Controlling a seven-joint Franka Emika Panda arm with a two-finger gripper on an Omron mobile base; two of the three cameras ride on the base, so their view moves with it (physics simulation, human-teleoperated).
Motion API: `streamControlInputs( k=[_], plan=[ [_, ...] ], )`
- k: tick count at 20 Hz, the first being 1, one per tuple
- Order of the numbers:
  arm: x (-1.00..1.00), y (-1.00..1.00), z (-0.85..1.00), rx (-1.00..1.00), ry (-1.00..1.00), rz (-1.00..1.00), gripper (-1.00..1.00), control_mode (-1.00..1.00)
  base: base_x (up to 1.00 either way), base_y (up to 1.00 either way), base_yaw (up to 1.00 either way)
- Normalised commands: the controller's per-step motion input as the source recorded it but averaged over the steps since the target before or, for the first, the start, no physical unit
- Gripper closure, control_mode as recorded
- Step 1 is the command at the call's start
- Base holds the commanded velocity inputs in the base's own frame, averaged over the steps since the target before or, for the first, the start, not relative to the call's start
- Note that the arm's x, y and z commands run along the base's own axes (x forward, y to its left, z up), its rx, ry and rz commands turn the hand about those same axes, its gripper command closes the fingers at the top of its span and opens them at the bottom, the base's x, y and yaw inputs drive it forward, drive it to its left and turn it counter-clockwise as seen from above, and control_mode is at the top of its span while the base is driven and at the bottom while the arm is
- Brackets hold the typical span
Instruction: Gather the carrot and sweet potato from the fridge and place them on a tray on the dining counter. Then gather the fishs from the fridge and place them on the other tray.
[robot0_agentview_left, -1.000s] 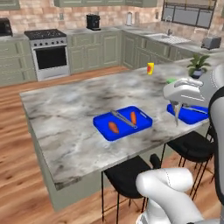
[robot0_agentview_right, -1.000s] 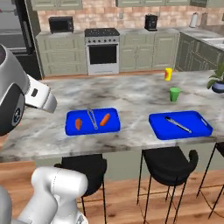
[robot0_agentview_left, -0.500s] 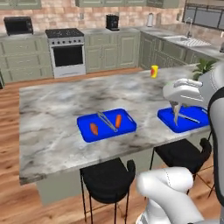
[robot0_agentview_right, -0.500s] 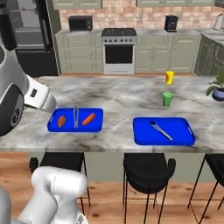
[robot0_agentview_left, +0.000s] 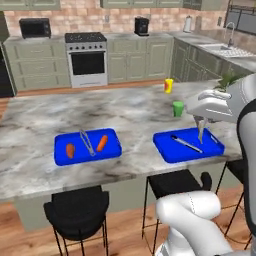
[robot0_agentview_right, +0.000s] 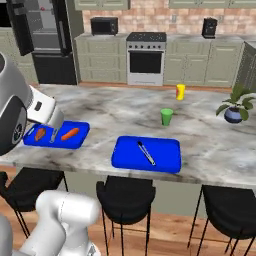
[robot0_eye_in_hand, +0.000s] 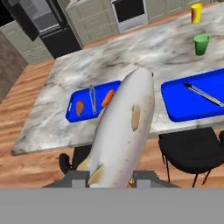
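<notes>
- In the hand view I had the pale silvery fish (robot0_eye_in_hand: 124, 131) clamped between the fingers, which stood narrow around its tail end; its body ran up and away from the camera. In the left base view it hung as a slim pale shape (robot0_agentview_left: 200, 131) under the gripper (robot0_agentview_left: 200, 122), above the right-hand blue tray (robot0_agentview_left: 187, 145).
- That tray lay on the marble tabletop (robot0_agentview_left: 125, 110) near its front edge and carried a pair of metal tongs (robot0_agentview_left: 186, 144). From the right base view I saw the same tray (robot0_agentview_right: 146, 154) and tongs (robot0_agentview_right: 146, 152).
- The carrot (robot0_agentview_left: 102, 143) and the sweet potato (robot0_agentview_left: 70, 150) lay on the other blue tray (robot0_agentview_left: 87, 146), further left on the tabletop, with a second pair of tongs (robot0_agentview_left: 87, 142) between them.
- In the hand view I could make out the carrot (robot0_eye_in_hand: 107, 98), the sweet potato (robot0_eye_in_hand: 79, 107) and their tray (robot0_eye_in_hand: 92, 101), partly behind the fish.
- A green cup (robot0_agentview_left: 178, 108) stood just behind the right tray, and a yellow container (robot0_agentview_left: 168, 85) stood further back.
- A potted plant (robot0_agentview_right: 235, 106) sat at the right end of the tabletop.
- Black stools (robot0_agentview_right: 125, 197) lined the near side.
- The black fridge (robot0_agentview_right: 45, 37) stood with its doors open in the far left corner, beside the stove (robot0_agentview_right: 145, 57).
</notes>
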Motion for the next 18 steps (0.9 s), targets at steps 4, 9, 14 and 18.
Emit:
streamControlInputs(
  k=[4,9,14,18],
  plan=[
    [0.00,0.00,0.00,0.00,0.00,0.00,1.00,1.00,0.06,-0.88,0.25],
    [0.00,0.00,0.00,0.00,0.00,0.00,1.00,1.00,0.15,-0.74,0.22],
    [0.00,0.00,0.00,0.00,0.00,0.00,1.00,1.00,0.31,-0.47,0.16],
    [0.55,-0.09,-0.20,0.00,0.10,0.03,1.00,-1.00,0.00,0.00,0.00]
  ],
)
